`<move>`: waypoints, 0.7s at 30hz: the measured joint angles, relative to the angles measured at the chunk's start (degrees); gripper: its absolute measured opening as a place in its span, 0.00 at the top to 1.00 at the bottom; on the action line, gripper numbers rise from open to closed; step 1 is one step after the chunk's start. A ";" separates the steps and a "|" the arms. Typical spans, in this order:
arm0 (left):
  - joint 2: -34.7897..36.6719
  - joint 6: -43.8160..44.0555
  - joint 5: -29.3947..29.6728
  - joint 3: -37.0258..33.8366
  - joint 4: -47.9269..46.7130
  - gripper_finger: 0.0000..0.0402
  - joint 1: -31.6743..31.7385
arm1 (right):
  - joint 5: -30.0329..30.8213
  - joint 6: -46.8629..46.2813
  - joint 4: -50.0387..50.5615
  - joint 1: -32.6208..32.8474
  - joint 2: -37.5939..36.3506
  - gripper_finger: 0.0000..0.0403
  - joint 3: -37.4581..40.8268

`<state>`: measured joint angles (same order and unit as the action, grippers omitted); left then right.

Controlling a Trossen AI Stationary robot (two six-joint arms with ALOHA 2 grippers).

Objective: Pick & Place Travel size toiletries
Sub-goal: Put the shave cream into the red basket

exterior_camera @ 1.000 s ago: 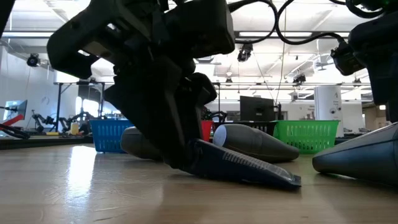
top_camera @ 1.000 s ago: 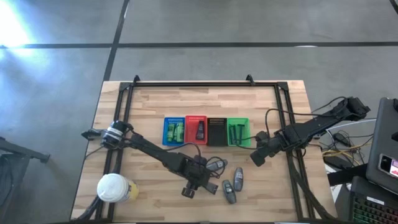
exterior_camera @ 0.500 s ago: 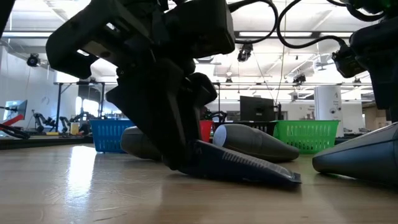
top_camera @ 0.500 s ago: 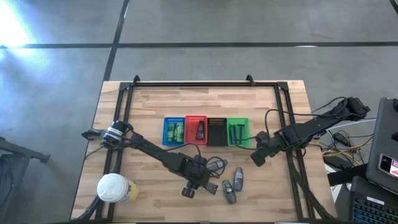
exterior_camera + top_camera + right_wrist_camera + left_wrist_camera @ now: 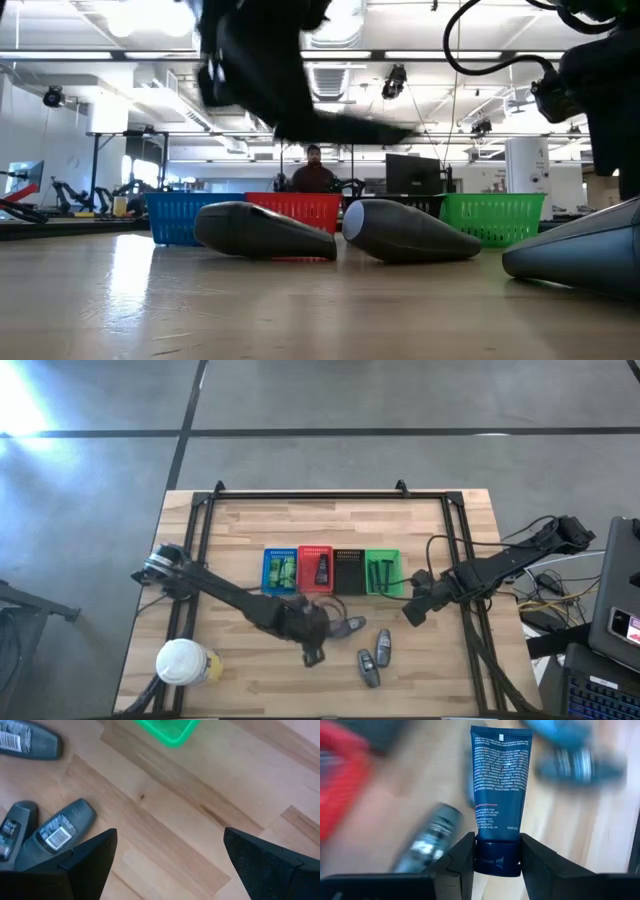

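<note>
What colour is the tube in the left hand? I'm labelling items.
Dark blue tube with white print, clearest in the left wrist view.

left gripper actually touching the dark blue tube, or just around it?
Touching. In the left wrist view, the left gripper has both fingers pressed against the cap end of the dark blue tube, no gap either side.

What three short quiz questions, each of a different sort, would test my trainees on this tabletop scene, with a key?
1. True or false: the left gripper is shut on a dark blue tube.
2. Which basket lies nearest the right gripper? A red, B green, C blue.
3. Fill in: in the high view, ___ grey tubes lie together on the table in front of the green basket.

Key
1. True: its fingers clamp the tube's cap.
2. B.
3. Two.
</note>
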<state>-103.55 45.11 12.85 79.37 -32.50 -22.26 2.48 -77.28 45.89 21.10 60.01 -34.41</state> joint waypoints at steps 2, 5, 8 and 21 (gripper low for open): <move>2.78 12.26 8.57 0.00 -2.06 0.69 -0.09 | 0.91 -0.33 -0.01 0.00 0.00 0.10 0.00; 5.44 31.12 21.88 -0.06 -5.23 0.69 0.78 | 2.24 -0.59 -0.01 0.00 -0.02 0.10 0.00; 6.43 42.42 29.28 -1.20 -5.71 0.69 2.60 | 3.24 -0.50 0.00 0.00 -0.02 0.10 0.00; 4.70 52.63 23.81 -15.22 3.97 0.68 11.61 | 5.23 -0.09 0.13 0.00 -0.02 0.10 -0.02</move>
<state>-98.85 97.74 36.66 64.16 -28.53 -10.64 7.71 -77.36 46.02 21.10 59.99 -34.44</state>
